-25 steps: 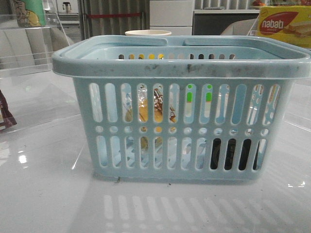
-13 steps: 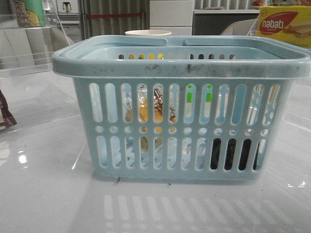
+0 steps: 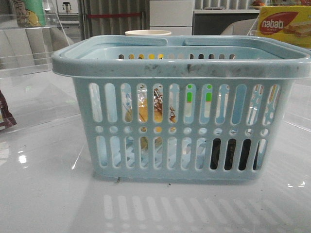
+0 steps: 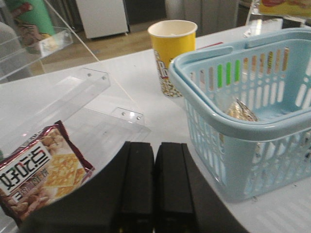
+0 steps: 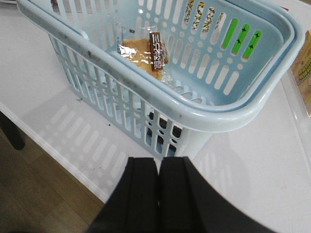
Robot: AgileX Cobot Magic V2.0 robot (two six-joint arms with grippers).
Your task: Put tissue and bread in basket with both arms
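Observation:
The light-blue basket (image 3: 184, 65) stands mid-table. The bread (image 5: 146, 51), golden-brown in a clear packet with a dark label, lies on the basket floor; it shows through the slots in the front view (image 3: 145, 110) and in the left wrist view (image 4: 238, 110). The tissue (image 3: 231, 154) is a dark shape behind the lower right slots, also dark through the slots in the right wrist view (image 5: 163, 128). My left gripper (image 4: 154, 145) is shut and empty, beside the basket (image 4: 243, 128). My right gripper (image 5: 159, 161) is shut and empty, just outside the basket corner (image 5: 194, 119).
A yellow paper cup (image 4: 171, 53) stands behind the basket. A maroon snack packet (image 4: 39, 172) lies by a clear acrylic stand (image 4: 92, 85) near my left gripper. A yellow-and-red nabati box (image 3: 284, 24) is at the back right. The table edge (image 5: 58, 155) is near my right gripper.

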